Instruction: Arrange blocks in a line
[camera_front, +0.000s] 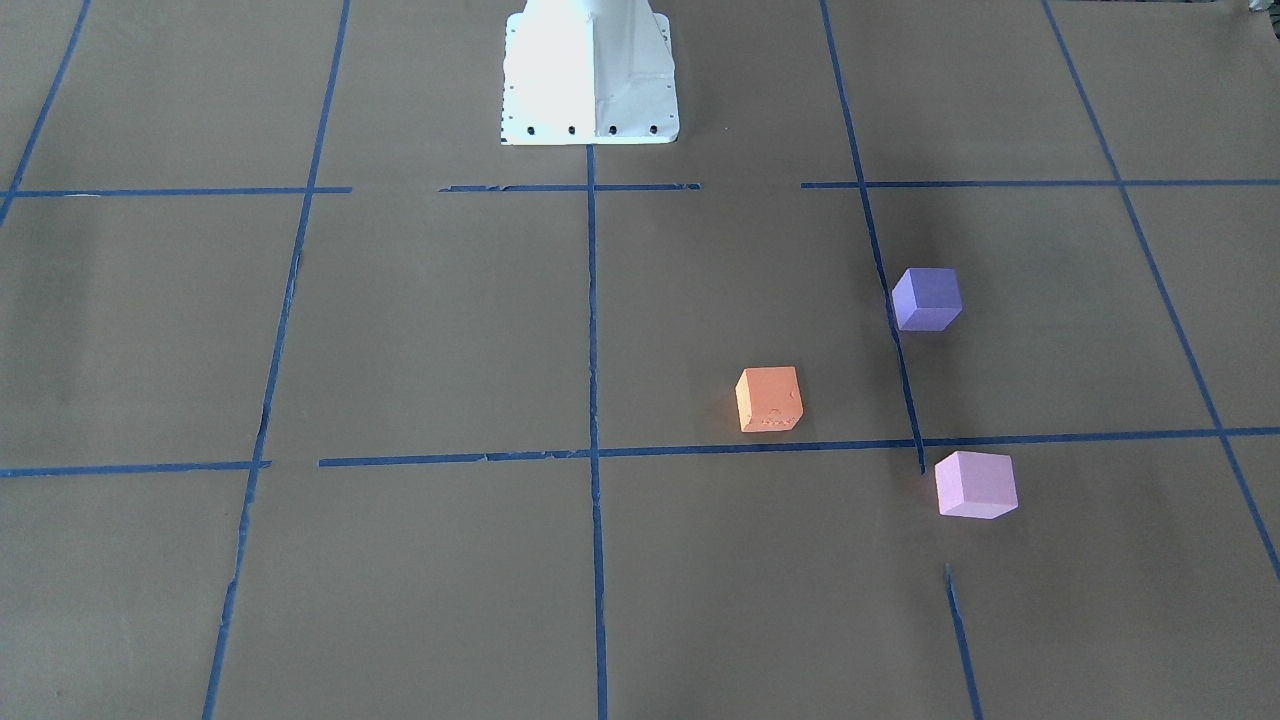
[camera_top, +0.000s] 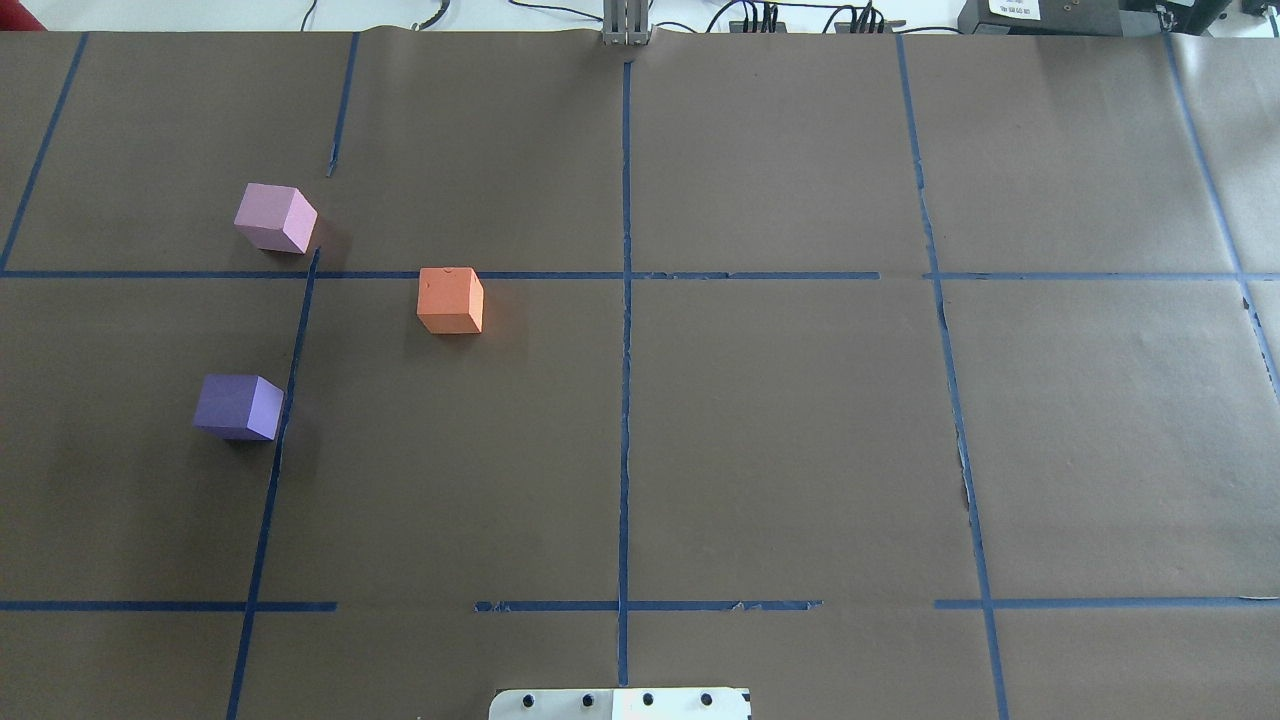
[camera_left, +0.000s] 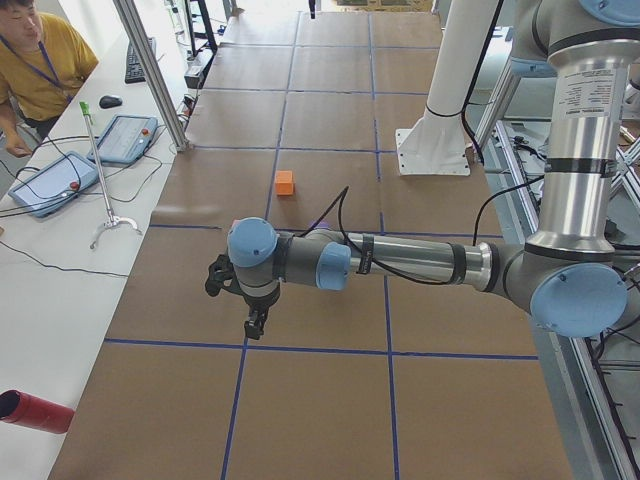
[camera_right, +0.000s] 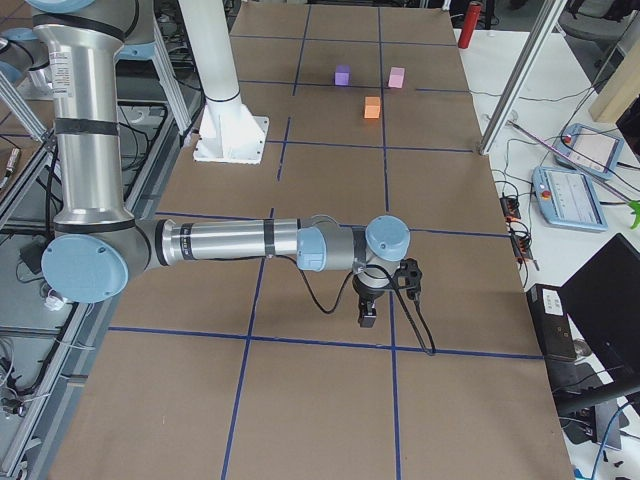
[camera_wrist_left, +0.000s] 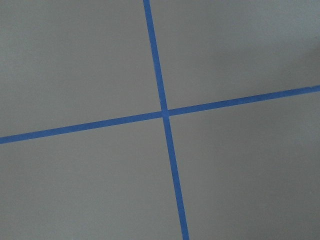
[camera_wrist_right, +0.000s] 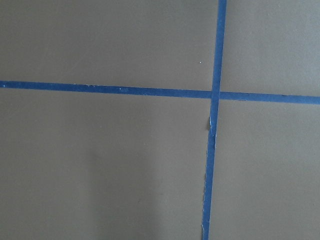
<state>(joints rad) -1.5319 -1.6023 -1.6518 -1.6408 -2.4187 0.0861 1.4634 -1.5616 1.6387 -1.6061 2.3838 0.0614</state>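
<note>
3 blocks (camera_right: 372, 107) beyond right arm (camera_right: 230, 242)

Orange (camera_top: 450, 299), purple (camera_top: 238, 406), pink (camera_top: 275, 217) blocks, apart

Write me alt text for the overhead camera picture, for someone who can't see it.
Three small cubes sit apart in a loose triangle on the left half of a brown table taped with a blue grid: pale pink cube farthest back, orange cube right of it and nearer, purple cube nearest the camera.
</note>
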